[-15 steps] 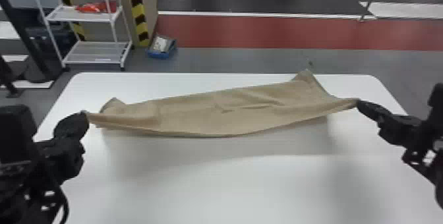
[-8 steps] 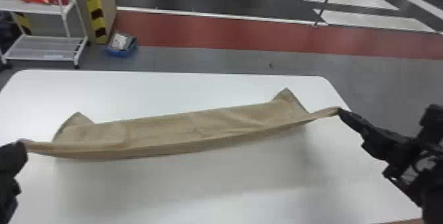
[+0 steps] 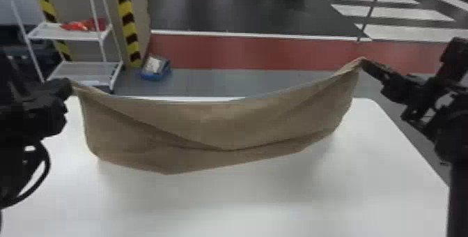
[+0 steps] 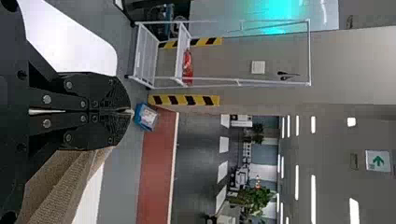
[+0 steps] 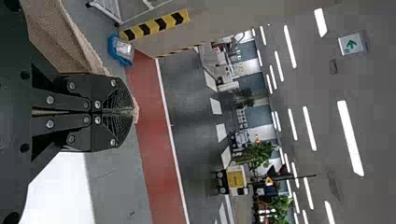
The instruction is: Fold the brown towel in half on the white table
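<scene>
- The white counter (image 3: 243, 201) ran across the nearest part of the head view, its surface bare and pale in front of the cloth.
- The left pincer (image 3: 70, 85) was at the left side, narrow, its two black fingers pressed together on one upper corner of the brown towel (image 3: 216, 124).
- The right pincer (image 3: 363, 64) was at the right side, equally narrow — it gripped the opposite upper corner, and a scrap of cloth poked out past its fingertips in the right wrist view.
- The towel hung between the two over the counter, its upper edge sagging in the middle and a slanting crease crossing its front. I could not tell whether its lower edge touched the surface.
- Beyond the counter, on the floor, stood a blue bin (image 3: 156, 76) with a pale packet (image 3: 153, 65) in it, near a post with yellow and black warning stripes (image 3: 130, 37).
- To the left was a white rack (image 3: 83, 67), a red item (image 3: 83, 25) on its upper shelf.
- A red band (image 3: 261, 53) crossed the floor, with white stripes (image 3: 414, 32) past it.
- Farther off came the signage — a white sign with a green arrow (image 4: 377, 161), and a yellow panel (image 5: 236, 178) bearing small dark marks, too blurred to read.
</scene>
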